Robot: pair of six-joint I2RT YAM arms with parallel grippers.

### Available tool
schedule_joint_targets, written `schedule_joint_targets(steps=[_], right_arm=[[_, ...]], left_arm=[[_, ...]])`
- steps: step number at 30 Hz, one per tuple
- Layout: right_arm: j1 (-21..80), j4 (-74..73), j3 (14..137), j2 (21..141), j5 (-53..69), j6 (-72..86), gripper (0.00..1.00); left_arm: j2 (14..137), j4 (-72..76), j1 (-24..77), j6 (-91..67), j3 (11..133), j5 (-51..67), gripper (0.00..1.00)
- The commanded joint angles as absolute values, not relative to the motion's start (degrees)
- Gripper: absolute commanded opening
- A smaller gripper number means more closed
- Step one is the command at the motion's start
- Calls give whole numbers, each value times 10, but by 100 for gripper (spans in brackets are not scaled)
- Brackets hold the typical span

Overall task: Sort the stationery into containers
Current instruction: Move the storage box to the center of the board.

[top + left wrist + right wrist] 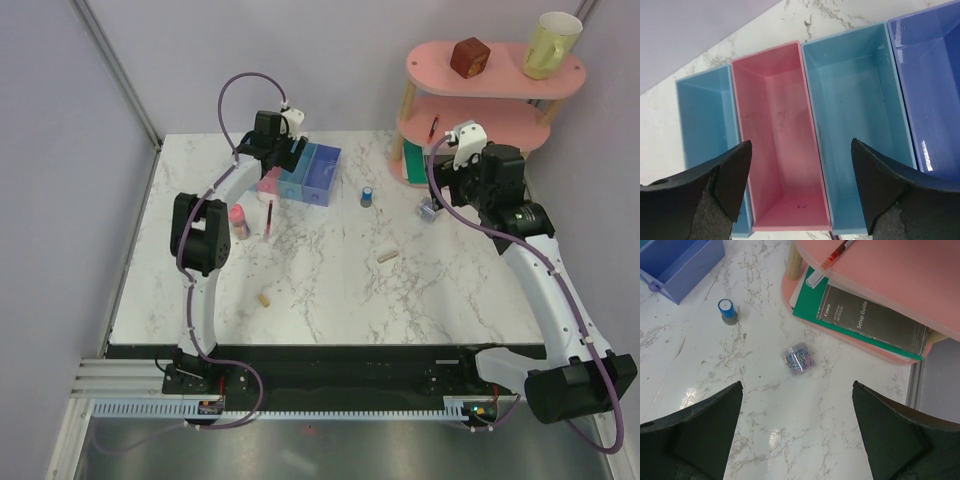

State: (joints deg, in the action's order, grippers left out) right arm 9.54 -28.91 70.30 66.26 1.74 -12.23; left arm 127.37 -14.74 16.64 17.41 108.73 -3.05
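The containers [308, 172] are a joined row of bins at the back of the table: light blue [705, 115], pink [782, 135], light blue [855, 110] and purple-blue [932, 85]. What shows of each bin's inside is empty. My left gripper [800, 190] hovers open over the pink and middle blue bins, holding nothing. A pink cylinder [240, 220] and a thin red pen [269, 217] lie just in front of the bins. My right gripper [797, 430] is open above the marble, near the clear round tub [800, 360] and the blue cylinder [727, 310]. Two beige pieces [388, 256] [265, 298] lie nearer the front.
A pink tiered shelf [520, 85] stands at the back right with a brown cube [468, 56] and a yellow mug [550, 44] on top. Its lower tiers hold a red pen [835, 257] and a green-backed booklet [875, 322]. Grey walls close off the left and back.
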Motion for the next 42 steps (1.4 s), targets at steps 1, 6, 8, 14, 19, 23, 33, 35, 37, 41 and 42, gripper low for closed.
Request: schedule_joint_targets(steps=[1, 6, 8, 14, 19, 23, 33, 35, 37, 41, 42], right_arm=[[98, -287, 728, 668, 25, -120, 98], [98, -293, 717, 664, 28, -117, 98], [97, -299, 717, 664, 30, -117, 98], [98, -319, 725, 666, 33, -119, 98], [98, -323, 723, 663, 37, -121, 98], [98, -325, 726, 663, 38, -123, 98], [105, -325, 730, 665, 47, -125, 98], [105, -325, 730, 665, 47, -126, 98], [106, -325, 731, 665, 47, -127, 98], [106, -325, 735, 661, 47, -130, 98], [107, -326, 735, 661, 46, -131, 98]], left_arm=[[1299, -140, 171, 146, 1114, -41, 86], [1332, -140, 173, 142, 1125, -41, 82], [1343, -140, 174, 140, 1132, -40, 79], [1375, -141, 178, 140, 1165, -41, 52], [1382, -145, 186, 141, 1179, -43, 26], [1382, -156, 192, 137, 1186, -43, 11], [1407, -203, 207, 120, 1231, -48, 2], [1413, -207, 213, 127, 1244, -57, 2], [1423, -213, 218, 134, 1252, -59, 2], [1440, -229, 223, 136, 1284, -61, 2], [1445, -234, 227, 137, 1291, -60, 2]])
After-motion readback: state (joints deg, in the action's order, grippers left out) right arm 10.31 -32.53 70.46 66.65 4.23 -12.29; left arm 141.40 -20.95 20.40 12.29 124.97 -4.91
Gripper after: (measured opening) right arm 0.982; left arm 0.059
